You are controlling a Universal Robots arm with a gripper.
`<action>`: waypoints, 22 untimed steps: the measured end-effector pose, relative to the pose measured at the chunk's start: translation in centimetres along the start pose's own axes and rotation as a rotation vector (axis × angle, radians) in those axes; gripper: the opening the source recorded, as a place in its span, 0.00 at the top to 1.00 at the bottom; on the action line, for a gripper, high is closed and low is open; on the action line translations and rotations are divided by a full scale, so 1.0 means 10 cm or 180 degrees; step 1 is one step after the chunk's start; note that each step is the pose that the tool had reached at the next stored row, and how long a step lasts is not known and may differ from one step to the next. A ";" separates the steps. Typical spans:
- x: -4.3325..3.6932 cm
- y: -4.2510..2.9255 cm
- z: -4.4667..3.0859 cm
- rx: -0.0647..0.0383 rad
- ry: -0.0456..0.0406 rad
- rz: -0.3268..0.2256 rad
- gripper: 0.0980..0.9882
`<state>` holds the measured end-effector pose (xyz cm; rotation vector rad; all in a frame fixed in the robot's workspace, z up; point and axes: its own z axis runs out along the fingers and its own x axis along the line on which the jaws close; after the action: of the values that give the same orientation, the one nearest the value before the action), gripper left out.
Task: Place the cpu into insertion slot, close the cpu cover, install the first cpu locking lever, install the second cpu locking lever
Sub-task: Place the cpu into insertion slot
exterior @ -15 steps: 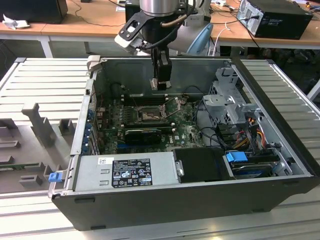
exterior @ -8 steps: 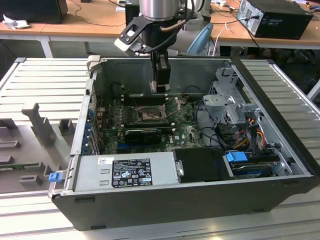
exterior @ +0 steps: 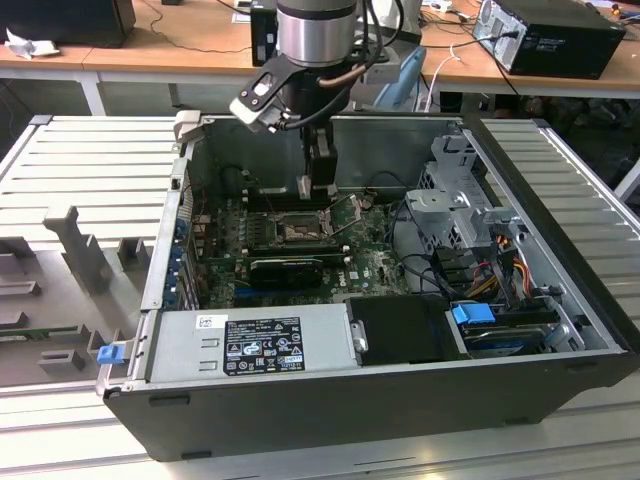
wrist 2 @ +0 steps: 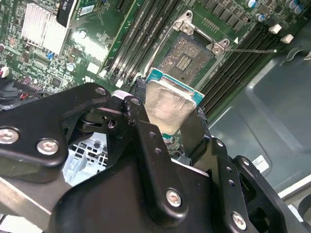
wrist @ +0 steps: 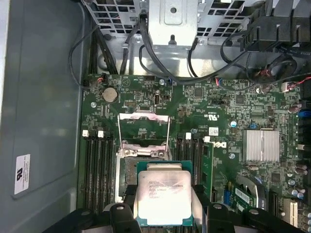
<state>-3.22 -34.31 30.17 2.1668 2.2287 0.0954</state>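
Between the pincer tips: the cpu, pinched by two opposite edges, dull metal top up, hanging clear of the green board.

Below the pincer and a little ahead of it: the insertion slot, dark centre exposed, nothing in it. In the first wrist view the chip overlaps the slot's near edge only, so it is not yet centred over it.

Beyond the pincer tips: the cpu cover, swung open off the socket, so the way down looks unobstructed.

To either side of the pincer: memory slots flanking the socket.

Step in hand, as I read it: seating the chip. To do it well, square the chip's edges to the socket rim before lowering. Keep it level so no corner lands first. Set it in with no sideways drag, since the contact field would likely not stand scraping. The hold is only on thin edges, so slippage or tilt is the risk.
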 end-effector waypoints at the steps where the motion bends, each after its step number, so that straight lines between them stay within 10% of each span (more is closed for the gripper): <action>1: 0.000 -0.002 0.023 0.0000 0.0001 0.0000 0.52; 15: 0.013 -0.047 0.443 -0.0002 -0.0005 0.0118 0.52; 22: 0.013 -0.114 0.537 -0.0003 -0.0005 0.0118 0.52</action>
<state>-4.01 -34.09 24.74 2.2072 2.1878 0.0954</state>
